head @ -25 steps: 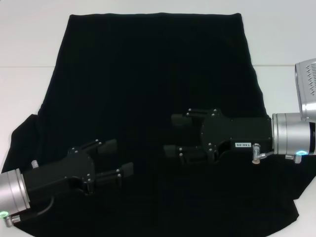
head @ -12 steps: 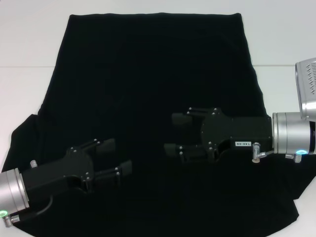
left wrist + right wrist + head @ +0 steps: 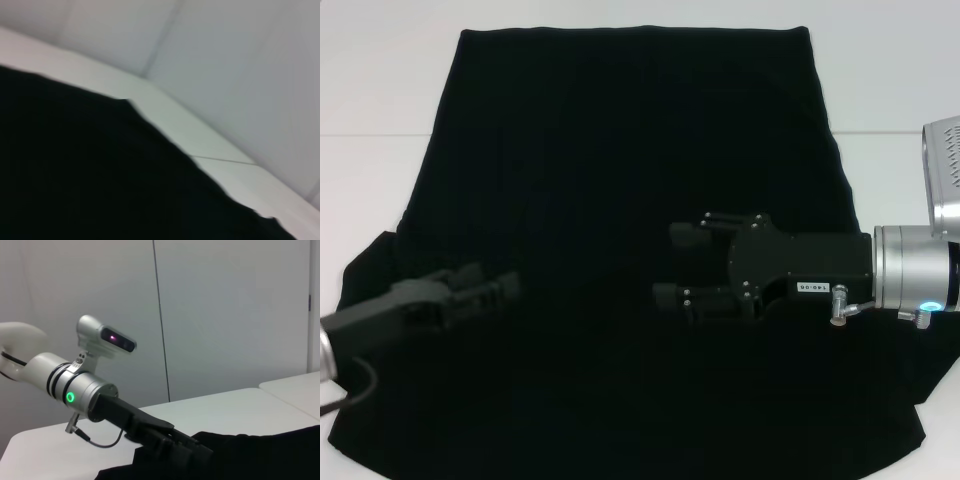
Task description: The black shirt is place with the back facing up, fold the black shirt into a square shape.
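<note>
The black shirt (image 3: 620, 150) lies spread flat over the white table, plain side up, with no lettering showing. My left gripper (image 3: 480, 285) hangs low over the shirt's near left part, close to the left sleeve, turned side-on and blurred. It also shows in the right wrist view as the left gripper (image 3: 172, 445), just above the shirt (image 3: 260, 455). My right gripper (image 3: 675, 267) hovers open over the shirt's middle right, pointing left, with nothing between its fingers. The left wrist view holds only the shirt (image 3: 75, 175), the table and the grey wall.
The white table (image 3: 380, 90) shows bare at the far left and far right of the shirt, with a seam across it. A grey wall (image 3: 225, 315) stands behind the table. The right arm's silver camera housing (image 3: 945, 185) sits at the right edge.
My left gripper has swung left toward the shirt's left sleeve and rolled onto its side. The right gripper has barely moved. The shirt lies as before.
</note>
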